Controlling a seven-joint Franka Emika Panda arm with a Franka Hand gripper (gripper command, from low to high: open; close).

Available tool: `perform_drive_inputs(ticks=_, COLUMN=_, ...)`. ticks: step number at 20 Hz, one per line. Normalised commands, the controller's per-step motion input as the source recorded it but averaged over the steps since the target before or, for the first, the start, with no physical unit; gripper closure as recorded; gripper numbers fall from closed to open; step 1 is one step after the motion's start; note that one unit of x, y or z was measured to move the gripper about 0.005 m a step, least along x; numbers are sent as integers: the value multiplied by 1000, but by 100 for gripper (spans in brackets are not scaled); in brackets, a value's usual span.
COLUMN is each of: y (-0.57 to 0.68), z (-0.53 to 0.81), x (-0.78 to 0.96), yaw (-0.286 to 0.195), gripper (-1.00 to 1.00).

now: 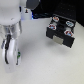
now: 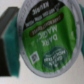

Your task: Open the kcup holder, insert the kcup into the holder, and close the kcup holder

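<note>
Plain white tabletop (image 1: pixel 42 60) under everything; dark background strip (image 1: pixel 47 6) along exterior view's upper edge.

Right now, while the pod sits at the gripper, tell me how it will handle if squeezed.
The pod looks tiny beside the black drawer box, so probably light. Its green lid looks like thin foil, likely to dent or puncture if pressed. Its round rim suggests it may roll if laid sideways.
</note>
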Motion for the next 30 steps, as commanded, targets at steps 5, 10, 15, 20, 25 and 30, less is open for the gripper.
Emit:
perform_drive_inputs(ticks=5, y=349, z=868, x=70, yaw=-22, gripper=100)
perform_drive_inputs(ticks=10, y=512, z=836, x=48, yaw=12, gripper=100)
perform_drive_inputs(ticks=15, y=612, z=790, x=48, yaw=10, gripper=100)
perform_drive_inputs(ticks=20, y=671, z=720, x=58, yaw=14, gripper=100)
perform_drive_inputs(ticks=25, y=677, z=602, x=85, yaw=11, gripper=100)
perform_drive_inputs(ticks=30, y=672, z=472, x=84, yaw=13, gripper=100)
